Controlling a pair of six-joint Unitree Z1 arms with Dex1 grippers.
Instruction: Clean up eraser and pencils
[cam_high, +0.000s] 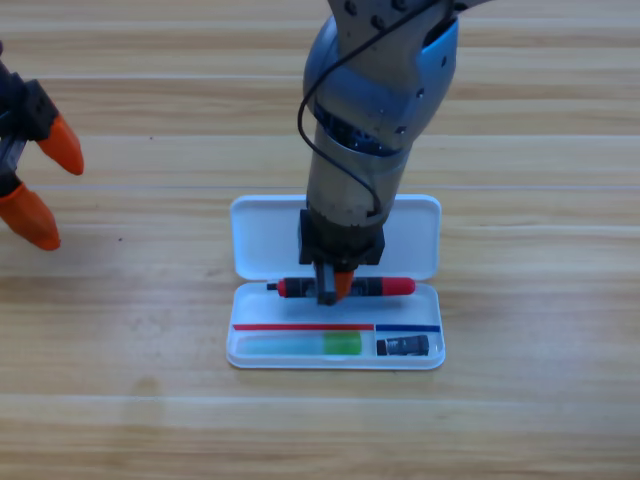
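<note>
A white case (262, 240) lies open at the middle of the wooden tabletop (540, 140), its lid flat toward the top of the frame and its tray toward the bottom.

The right arm comes down from the top centre, and its gripper (338, 283) points straight down onto the back strip of the tray. The dark pencil with red ends (385, 287) lies there crosswise, running left to right, and the jaws stand over its middle, one orange jaw in front of the barrel and a grey part beside it. They look closed around the barrel, with the pencil's two ends sticking out on either side of them.

In the front strip of the tray, the green pencil with its pale half (300, 345) lies lengthwise in the long left compartment. The small black eraser (403, 346) sits in the short compartment at the lower right of the tray.

The left gripper (44, 190) waits at the frame's left edge, its orange jaws spread well apart.
</note>
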